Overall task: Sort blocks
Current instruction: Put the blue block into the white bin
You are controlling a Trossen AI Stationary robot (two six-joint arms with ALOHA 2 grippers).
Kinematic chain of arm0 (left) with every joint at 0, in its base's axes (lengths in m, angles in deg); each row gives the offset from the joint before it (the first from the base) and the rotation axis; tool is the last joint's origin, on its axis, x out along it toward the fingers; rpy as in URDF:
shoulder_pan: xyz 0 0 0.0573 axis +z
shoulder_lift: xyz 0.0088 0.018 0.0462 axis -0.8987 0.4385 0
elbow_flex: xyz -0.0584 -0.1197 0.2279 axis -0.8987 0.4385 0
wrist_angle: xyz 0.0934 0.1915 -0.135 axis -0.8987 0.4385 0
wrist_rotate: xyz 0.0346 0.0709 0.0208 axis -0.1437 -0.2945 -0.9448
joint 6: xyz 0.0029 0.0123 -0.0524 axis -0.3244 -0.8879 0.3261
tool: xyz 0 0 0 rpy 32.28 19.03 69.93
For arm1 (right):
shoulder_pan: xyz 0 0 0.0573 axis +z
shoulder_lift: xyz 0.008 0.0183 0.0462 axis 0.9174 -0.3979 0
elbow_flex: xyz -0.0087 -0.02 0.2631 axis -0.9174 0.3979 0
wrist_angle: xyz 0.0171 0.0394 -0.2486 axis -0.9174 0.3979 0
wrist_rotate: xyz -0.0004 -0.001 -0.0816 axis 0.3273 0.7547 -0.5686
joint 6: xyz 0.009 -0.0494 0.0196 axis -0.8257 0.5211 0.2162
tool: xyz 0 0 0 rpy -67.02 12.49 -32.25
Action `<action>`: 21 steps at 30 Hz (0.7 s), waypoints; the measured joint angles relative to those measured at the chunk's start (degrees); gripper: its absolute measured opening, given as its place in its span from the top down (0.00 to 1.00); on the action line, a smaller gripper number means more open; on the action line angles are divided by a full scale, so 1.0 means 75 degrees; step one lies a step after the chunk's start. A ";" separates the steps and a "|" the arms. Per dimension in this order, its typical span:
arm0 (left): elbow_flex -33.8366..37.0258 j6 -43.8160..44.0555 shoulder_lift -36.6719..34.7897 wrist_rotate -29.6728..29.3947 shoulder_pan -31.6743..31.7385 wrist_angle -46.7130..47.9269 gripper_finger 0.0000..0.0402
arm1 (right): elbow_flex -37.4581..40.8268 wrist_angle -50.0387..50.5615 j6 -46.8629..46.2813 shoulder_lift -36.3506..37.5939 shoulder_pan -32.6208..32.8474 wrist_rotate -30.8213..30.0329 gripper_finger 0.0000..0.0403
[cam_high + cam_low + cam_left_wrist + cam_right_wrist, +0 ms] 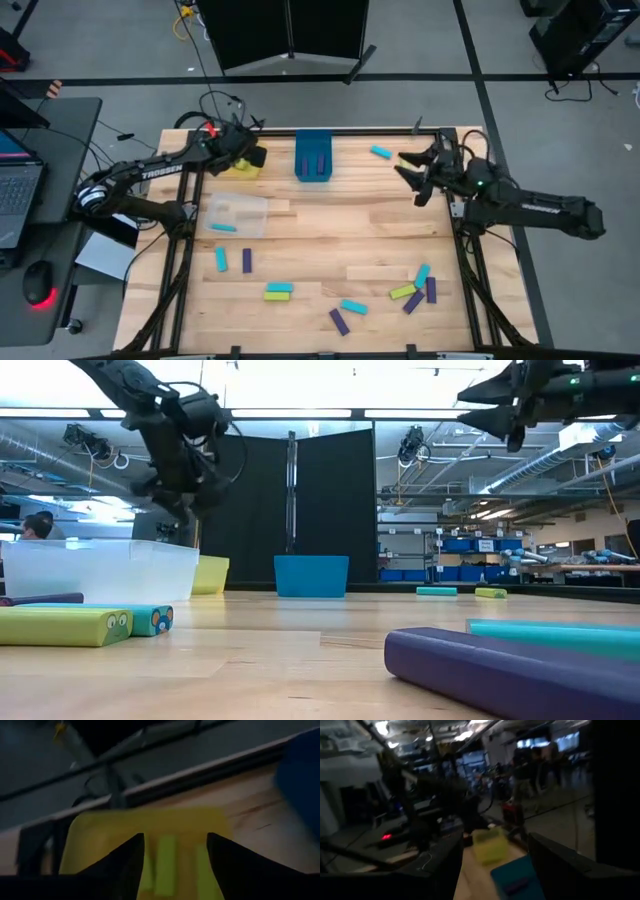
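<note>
My left gripper (248, 156) hangs open over the yellow bin (240, 168) at the table's far left. Lime blocks (166, 864) lie in the bin (100, 840) below its fingers, and nothing is between them. My right gripper (414, 176) stands open in the air at the far right, holding nothing. A teal block (381, 152) lies beyond it. Other teal, purple and lime blocks lie on the near half of the table, among them a lime one (278, 296) and a purple one (339, 321). A teal block (224, 228) lies in the clear bin (240, 210).
The blue bin (314, 157) stands at the far middle with purple blocks (516, 884) in it. A cluster of blocks (418, 290) lies near the right edge. A black desk with a laptop (15, 195) stands left of the table frame.
</note>
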 joint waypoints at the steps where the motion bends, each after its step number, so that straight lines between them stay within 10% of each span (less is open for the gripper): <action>1: 0.0000 -0.0162 -0.0044 0.0011 -0.0081 -0.0241 0.44 | 0.0000 0.0000 -0.0035 -0.0103 0.0097 0.0001 0.42; 12: -0.0006 -0.0708 -0.1560 0.0057 -0.1054 -0.0950 0.43 | -0.0559 0.1320 0.0740 -0.1604 -0.0254 -0.2186 0.42; 21: -0.0009 -0.0537 -0.2039 0.0071 -0.2033 -0.0935 0.43 | -0.2286 0.3050 0.1107 -0.4441 -0.2747 -0.0154 0.42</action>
